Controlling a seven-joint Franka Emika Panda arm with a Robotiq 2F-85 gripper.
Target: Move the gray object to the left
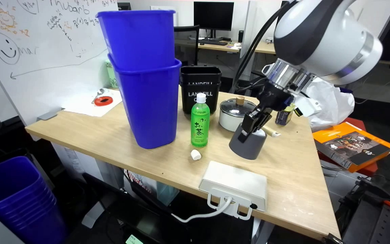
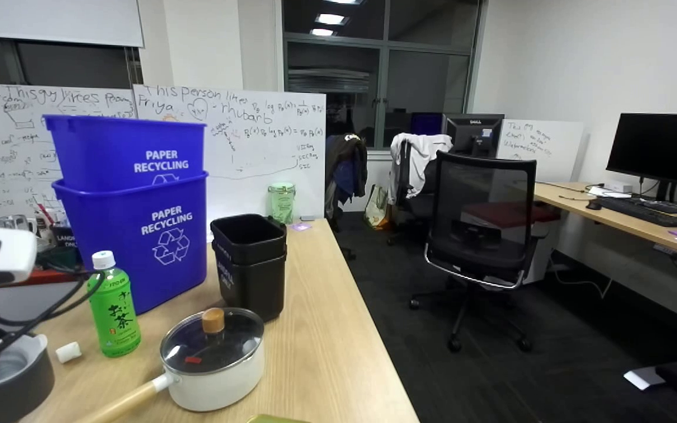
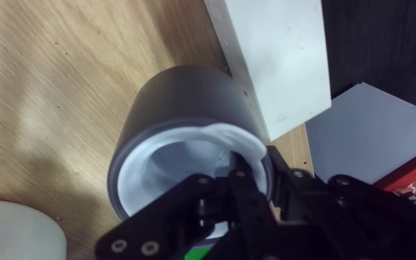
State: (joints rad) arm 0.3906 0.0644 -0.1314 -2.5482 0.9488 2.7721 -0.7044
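A gray cup leans just inboard of the white box along an edge of the bench. The gripper pinches the cup's wall. I judge it grasped; next, carry it left, then set it upright.

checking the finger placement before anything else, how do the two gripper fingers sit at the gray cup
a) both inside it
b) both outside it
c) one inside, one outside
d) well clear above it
c, since the wrist view shows the gripper straddling the wall of the gray cup, one finger dipping into the pale interior and the other along the outer side.
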